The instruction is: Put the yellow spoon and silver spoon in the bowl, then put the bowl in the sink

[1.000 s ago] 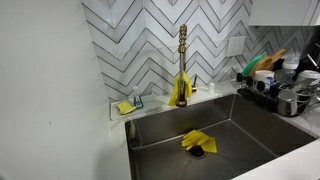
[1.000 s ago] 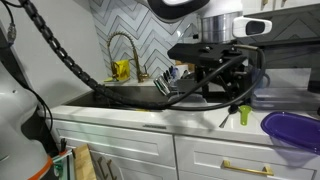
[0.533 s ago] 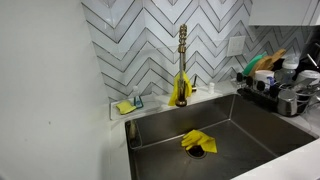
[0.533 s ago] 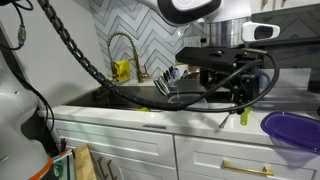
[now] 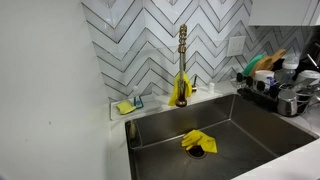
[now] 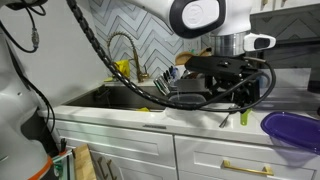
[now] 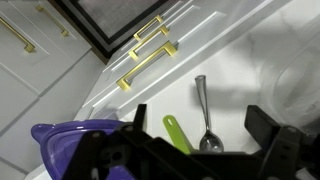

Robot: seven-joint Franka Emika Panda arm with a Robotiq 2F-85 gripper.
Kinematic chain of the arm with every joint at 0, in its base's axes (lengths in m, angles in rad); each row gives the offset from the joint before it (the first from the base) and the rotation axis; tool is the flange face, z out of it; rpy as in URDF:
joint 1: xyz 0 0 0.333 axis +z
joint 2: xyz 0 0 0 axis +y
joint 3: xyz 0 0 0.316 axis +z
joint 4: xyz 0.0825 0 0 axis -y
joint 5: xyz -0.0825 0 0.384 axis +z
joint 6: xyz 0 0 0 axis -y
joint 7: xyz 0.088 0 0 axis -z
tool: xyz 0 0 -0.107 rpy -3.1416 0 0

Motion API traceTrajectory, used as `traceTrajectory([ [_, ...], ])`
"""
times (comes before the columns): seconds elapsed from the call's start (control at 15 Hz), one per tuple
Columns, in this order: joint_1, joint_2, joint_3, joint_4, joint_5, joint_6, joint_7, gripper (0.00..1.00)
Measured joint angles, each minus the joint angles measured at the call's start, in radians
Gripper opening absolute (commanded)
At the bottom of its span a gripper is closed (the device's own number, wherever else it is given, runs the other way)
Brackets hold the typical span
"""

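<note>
1. Yellow-green plastic spoon [image 7: 177, 132] and the slim silver metal spoon [image 7: 203, 112] lie side by side on the white countertop [image 7: 240, 60], close together; whether they touch is unclear. In the wrist view both run lengthwise straight under the tool, the silver one's bowl end nearest the camera.
2. Above them, the black Robotiq gripper [image 7: 196, 114] is spread wide, one finger on either side of the pair and nothing between them. It looks apart from both spoons.
3. Just beside the spoons sits the round purple plastic bowl [image 7: 55, 142]. In an exterior view it stands at the counter's front edge [image 6: 291, 129], with the yellow-green spoon just beside it [image 6: 243, 117]. No spoon shows inside it, though part of its inside is hidden.
4. Farther along the counter is the stainless steel sink [image 5: 170, 128], holding only a crumpled yellow rubber glove [image 5: 197, 142] near the drain.
5. Behind it rise the brass gooseneck faucet [image 5: 182, 55] and the grey chevron tiles.
6. Judged from this, no step is finished. The arm seems lined up for a first pick. Left to do: each spoon into the bowl, then the bowl across to the sink.
</note>
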Motion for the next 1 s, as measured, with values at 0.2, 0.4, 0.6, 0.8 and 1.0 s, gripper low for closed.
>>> traceTrajectory([
  [0.2, -0.015, 0.073, 0.033, 0.061, 0.013, 0.008, -0.012, 0.91],
  [0.4, -0.041, 0.135, 0.063, 0.119, 0.027, 0.008, -0.032, 0.64],
  [0.6, -0.065, 0.189, 0.095, 0.168, 0.034, 0.007, -0.043, 0.47],
  [0.8, -0.081, 0.230, 0.126, 0.205, 0.035, 0.007, -0.046, 0.66],
  [1.0, -0.084, 0.258, 0.151, 0.228, 0.035, -0.006, -0.046, 0.83],
])
